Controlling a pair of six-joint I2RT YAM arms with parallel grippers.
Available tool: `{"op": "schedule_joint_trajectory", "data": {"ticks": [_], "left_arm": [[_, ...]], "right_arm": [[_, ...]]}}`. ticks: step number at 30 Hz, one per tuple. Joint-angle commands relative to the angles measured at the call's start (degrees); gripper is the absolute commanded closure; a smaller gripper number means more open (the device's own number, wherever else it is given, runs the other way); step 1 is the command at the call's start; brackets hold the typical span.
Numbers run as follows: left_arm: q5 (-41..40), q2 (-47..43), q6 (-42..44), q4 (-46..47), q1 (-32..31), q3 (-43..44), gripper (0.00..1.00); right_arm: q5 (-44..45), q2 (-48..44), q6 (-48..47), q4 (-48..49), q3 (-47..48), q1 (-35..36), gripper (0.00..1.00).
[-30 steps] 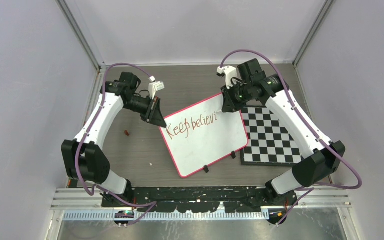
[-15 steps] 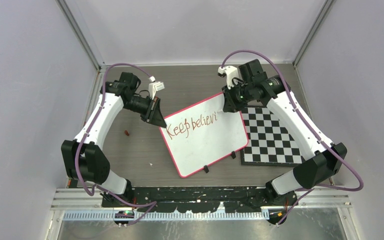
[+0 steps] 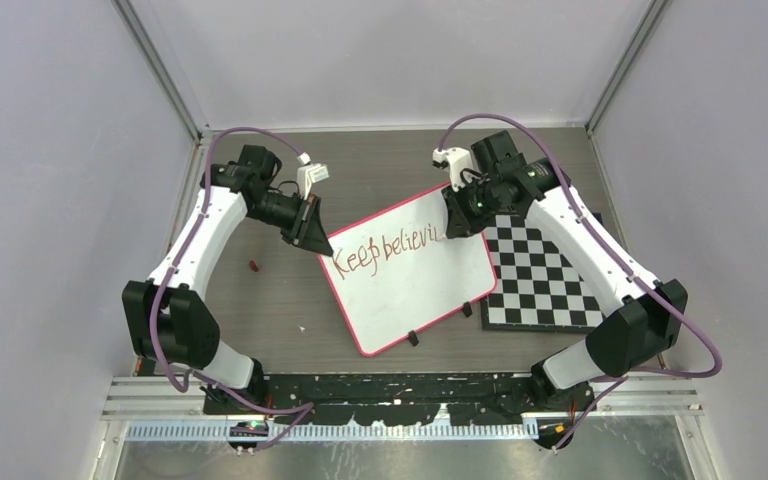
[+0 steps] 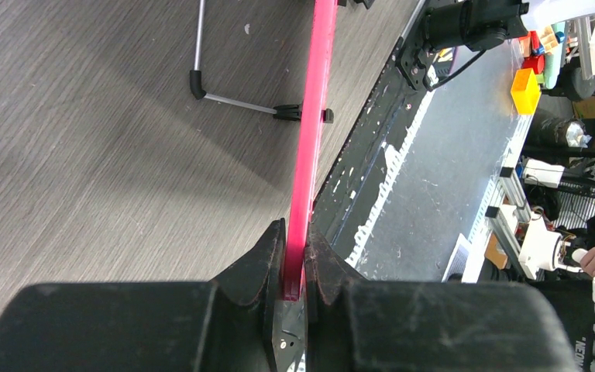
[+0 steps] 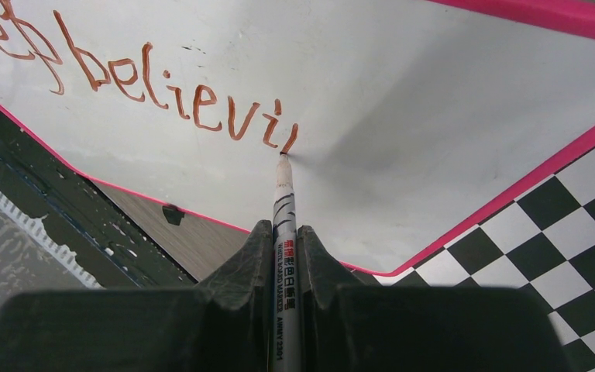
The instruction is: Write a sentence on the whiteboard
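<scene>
"Brownish-red ink is showing on the whiteboard (image 3: 415,295). The sentence (image 5: 163,89) is reading 'Keep believi' plus one short slanted stroke," the first observer is noting.

"Where is the board sitting?" the second is asking.

"Mid-table and skewed, propped off the wood on a thin metal leg (image 4: 232,101). From above, its right edge is reaching over the edge of the checkered board (image 3: 550,285). The left gripper (image 4: 294,267) is pinching the pink rim at the far-left corner, with one jaw pressing on each face."

"And the right side?"

"The right gripper (image 5: 283,244) is squeezing the marker (image 5: 284,198) between both fingers. The tip is touching the white surface at the foot of that last stroke."

"How far along is she judging it?"

"She is calling it partway. One word is looking complete and the second is lacking its ending. The top line is leaving some room before the right rim, and the lower half of the board is showing blank."

"What is remaining?"

"Finishing this word, then whatever words are following, probably on a second line."
</scene>
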Motion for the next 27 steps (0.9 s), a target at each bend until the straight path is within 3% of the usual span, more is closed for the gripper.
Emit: {"op": "schedule_joint_trajectory", "data": {"ticks": [1, 10, 27], "left_arm": [[-2.2, -1.2, 0.1, 0.8, -0.4, -0.4, 1.00], [-2.3, -1.2, 0.2, 0.8, -0.5, -0.4, 1.00], [-2.3, -1.2, 0.3, 1.0, -0.5, -0.8, 1.00]], "right_arm": [[0.8, -1.9, 0.3, 3.4, -0.3, 0.0, 1.00], [1.8, -0.3, 0.3, 3.3, 4.4, 0.0, 1.00], [4.4, -0.8, 0.2, 3.8, 3.0, -1.6, 1.00]]}}
